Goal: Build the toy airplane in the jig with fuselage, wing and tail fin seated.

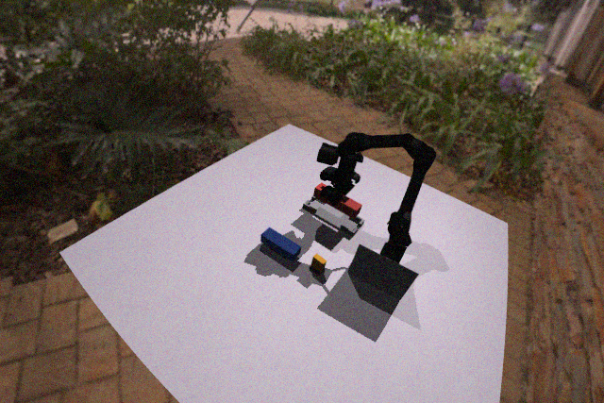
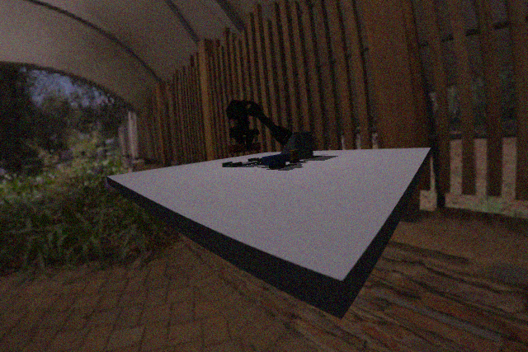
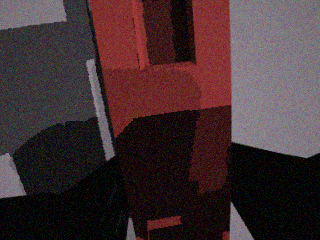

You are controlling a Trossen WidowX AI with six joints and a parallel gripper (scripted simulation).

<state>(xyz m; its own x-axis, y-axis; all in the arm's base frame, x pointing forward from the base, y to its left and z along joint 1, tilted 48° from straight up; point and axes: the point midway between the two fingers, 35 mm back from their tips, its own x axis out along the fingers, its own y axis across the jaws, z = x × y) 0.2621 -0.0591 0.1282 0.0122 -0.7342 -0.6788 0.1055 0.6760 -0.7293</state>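
1. Nearest in the top view, a dark panel (image 1: 382, 274) stands by the foot of the black arm (image 1: 417, 178) (image 2: 272, 126), casting a shadow over the white table (image 1: 243, 330) (image 2: 298, 212).
2. The small yellow tail fin (image 1: 318, 262) is on the table, apart from the fuselage.
3. Near it, the blue wing (image 1: 279, 243) (image 2: 277, 159) also lies on the table, separate from the other parts.
4. Beyond both is the pale grey cradle (image 1: 331, 215), with dark parts at its ends.
5. The gripper (image 1: 336, 194) (image 2: 243, 145) (image 3: 168, 151) is clamped on the red fuselage (image 1: 350, 205) (image 3: 165, 90), one finger against each side. From above, the fuselage appears along the cradle's far side; I cannot tell whether they touch. A rectangular socket shows on its top.
6. Farther off, a brick path (image 1: 263, 96) runs between plants.
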